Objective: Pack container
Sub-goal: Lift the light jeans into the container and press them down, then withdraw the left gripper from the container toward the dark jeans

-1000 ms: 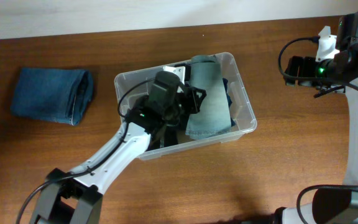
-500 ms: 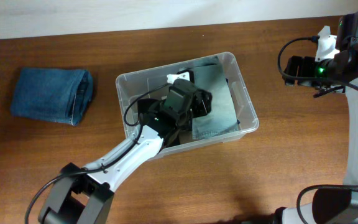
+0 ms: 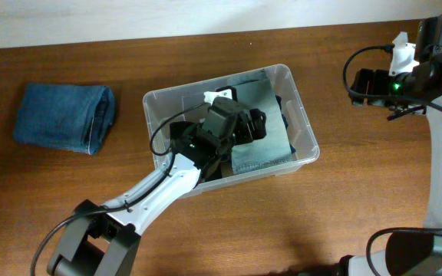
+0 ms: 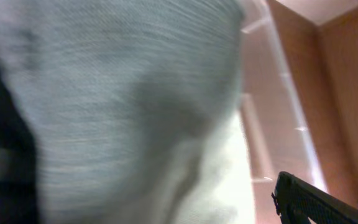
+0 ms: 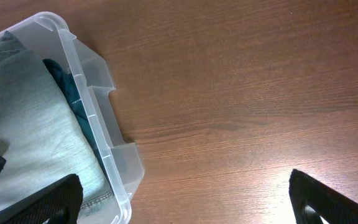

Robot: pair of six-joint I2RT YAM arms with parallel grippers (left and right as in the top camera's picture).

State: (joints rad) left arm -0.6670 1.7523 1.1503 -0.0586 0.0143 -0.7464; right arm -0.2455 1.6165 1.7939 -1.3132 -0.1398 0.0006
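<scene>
The container (image 3: 307, 150) sits at the centre of the table (image 3: 229, 238). The left arm reaches in from 7 o'clock, wrist bent over the container, with the left gripper (image 3: 255, 126) low against the folded grey cloth (image 3: 267, 103) inside. Its jaws are wide open. The right arm stands at 3 o'clock, the right gripper (image 3: 361, 86) spread wide and apart from the container. Folded jeans (image 3: 65, 117) lie at 9 o'clock.

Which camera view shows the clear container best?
The overhead view: the container shows almost whole, rim and contents. The right wrist view shows only one end; the left wrist view shows mostly blurred grey cloth and a strip of wall.
</scene>
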